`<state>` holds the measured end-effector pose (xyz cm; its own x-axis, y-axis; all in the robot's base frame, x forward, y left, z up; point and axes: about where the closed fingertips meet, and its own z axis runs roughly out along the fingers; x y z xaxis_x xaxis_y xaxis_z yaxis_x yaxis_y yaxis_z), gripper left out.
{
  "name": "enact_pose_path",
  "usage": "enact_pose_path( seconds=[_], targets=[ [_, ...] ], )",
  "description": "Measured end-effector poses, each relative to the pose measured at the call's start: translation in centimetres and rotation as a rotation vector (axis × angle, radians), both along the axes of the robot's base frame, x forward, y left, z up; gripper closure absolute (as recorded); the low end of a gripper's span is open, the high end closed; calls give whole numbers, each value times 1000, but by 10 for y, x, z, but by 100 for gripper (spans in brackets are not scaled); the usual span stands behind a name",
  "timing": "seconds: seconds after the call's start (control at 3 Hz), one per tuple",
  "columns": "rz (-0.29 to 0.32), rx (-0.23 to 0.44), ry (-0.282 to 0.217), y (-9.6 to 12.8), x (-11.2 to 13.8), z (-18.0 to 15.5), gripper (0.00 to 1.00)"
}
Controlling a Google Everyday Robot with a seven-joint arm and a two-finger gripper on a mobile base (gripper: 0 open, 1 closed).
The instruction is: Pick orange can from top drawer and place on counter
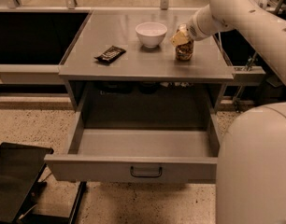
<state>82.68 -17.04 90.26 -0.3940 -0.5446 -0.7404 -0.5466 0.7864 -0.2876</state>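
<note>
The orange can [184, 52] stands upright on the counter [133, 64], at its right side, just right of the white bowl [151, 33]. My gripper [180, 37] is at the can's top, reaching in from the right on the white arm [236, 8]. It covers the can's upper part. The top drawer [133, 168] is pulled fully out below the counter. Its inside shows nothing in it.
A dark snack packet [110, 54] lies on the left half of the counter. A black object [17, 181] stands on the floor at lower left. My white body [255, 171] fills the lower right, next to the drawer's right end.
</note>
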Motion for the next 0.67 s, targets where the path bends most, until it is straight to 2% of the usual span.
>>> enact_pose_path(
  seconds=[0.33,0.67],
  targets=[
    [0,0,0,0,0,0,0],
    [0,0,0,0,0,0,0]
  ],
)
